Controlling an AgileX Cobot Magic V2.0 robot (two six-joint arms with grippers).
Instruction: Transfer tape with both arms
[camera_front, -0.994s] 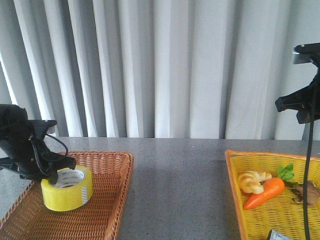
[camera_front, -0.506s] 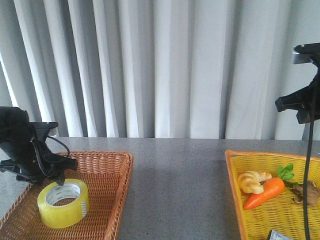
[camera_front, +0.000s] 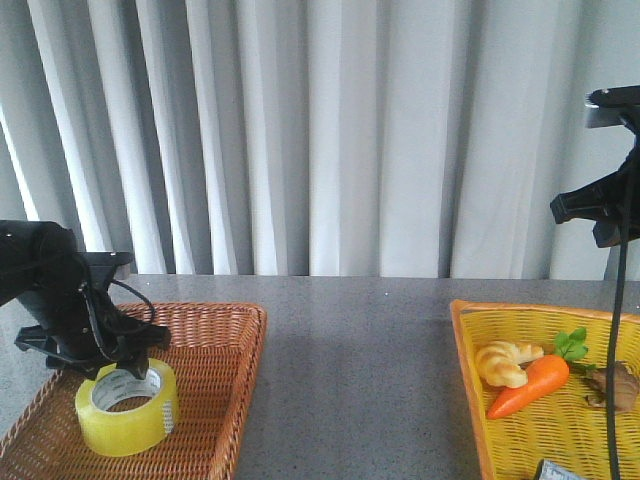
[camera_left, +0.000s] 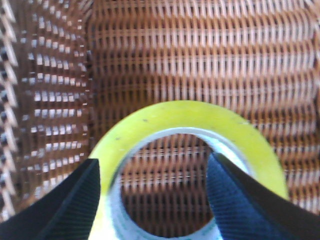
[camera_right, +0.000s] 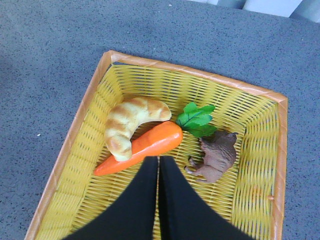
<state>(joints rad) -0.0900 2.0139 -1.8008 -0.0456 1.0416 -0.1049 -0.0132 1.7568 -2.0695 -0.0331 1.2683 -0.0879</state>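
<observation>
The tape (camera_front: 127, 409), a yellow roll w/ white core, lies flat in the brown wicker basket (camera_front: 215, 400) at lower left of the front view, hole facing up. In the left wrist view the tape (camera_left: 200, 120) fills the lower centre, basket weave (camera_left: 200, 50) visible through its hole and all around.

Left gripper (camera_front: 125, 372) sits right over the roll's top edge, lower left of the front view. Wrist view shows its two fingers (camera_left: 75, 200) spread apart: one outside the yellow wall, the other inside the hole, so the jaws straddle the wall w/o clamping it. Contact w/ the tape is hard to judge, prob. not squeezing yet.

Right arm (camera_front: 600, 205) hangs high at the right edge of the front view, well apart from the tape. Its fingers (camera_right: 145, 200) are pressed together, nothing between them, above the yellow basket (camera_right: 75, 135). In that basket: croissant (camera_right: 127, 127), carrot (camera_right: 145, 145) touching it, brown animal figure (camera_right: 217, 155) just beside the carrot's green leaves.

Basket to basket, grey tabletop (camera_front: 360, 350) between; pale curtain (camera_front: 320, 130) across the back.
</observation>
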